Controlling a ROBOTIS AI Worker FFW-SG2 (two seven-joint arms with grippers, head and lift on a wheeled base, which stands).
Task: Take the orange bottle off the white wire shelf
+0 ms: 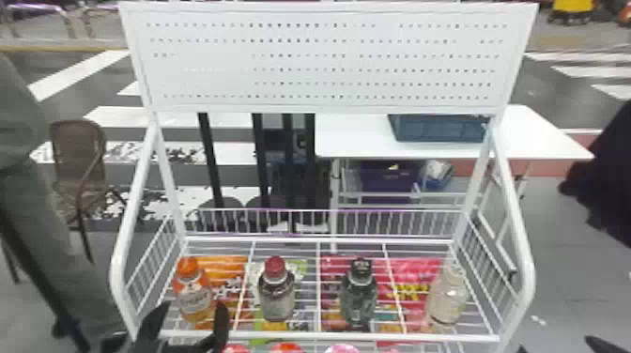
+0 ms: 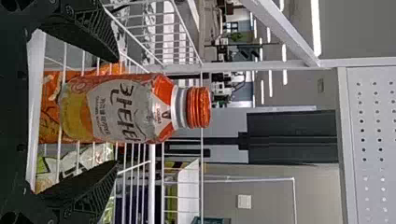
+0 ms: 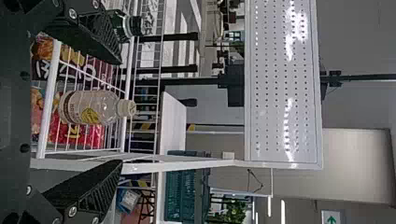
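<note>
Orange bottle (image 2: 135, 111): white label (image 2: 109, 100), big dark letters, small print beside them. Clear bottle (image 3: 91, 107): yellow patch (image 3: 91, 115) on label, print too small to read. Dark red bag (image 3: 46, 69) under wire shelf (image 1: 319, 335): big pale letters. Pink bag (image 3: 88, 135) next to it: yellow letters. White sign (image 3: 331, 217), far off: green arrow.

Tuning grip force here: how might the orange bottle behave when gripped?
The bottle probably keeps its shape, looking evenly rounded. Its glossy side may slip. Tall and narrow on the wire shelf, it could tip if nudged.
</note>
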